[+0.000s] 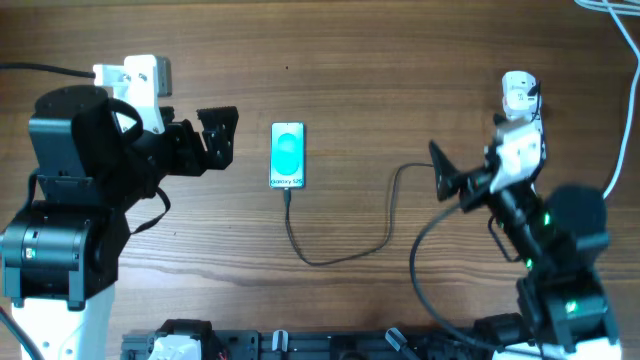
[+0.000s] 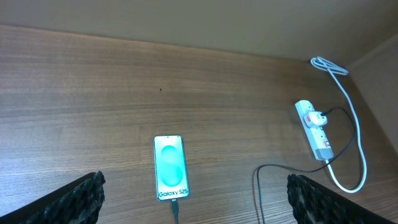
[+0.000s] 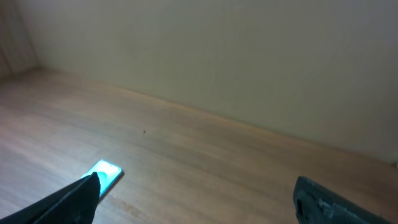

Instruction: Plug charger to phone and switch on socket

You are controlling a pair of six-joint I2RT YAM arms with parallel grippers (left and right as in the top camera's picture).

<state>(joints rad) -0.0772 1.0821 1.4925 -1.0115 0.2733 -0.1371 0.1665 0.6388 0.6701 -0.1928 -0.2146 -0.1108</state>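
Left gripper (image 1: 220, 133) and right gripper (image 1: 442, 172) spread, empty; charger (image 1: 330, 258) is limp, so grasp near its plug at phone (image 1: 287, 155); socket (image 2: 314, 127) is light, likely slides; brace its body.

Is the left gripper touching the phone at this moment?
Apart. In the overhead view, a strip of bare table lies between the left gripper and the phone, so the gap is plain.
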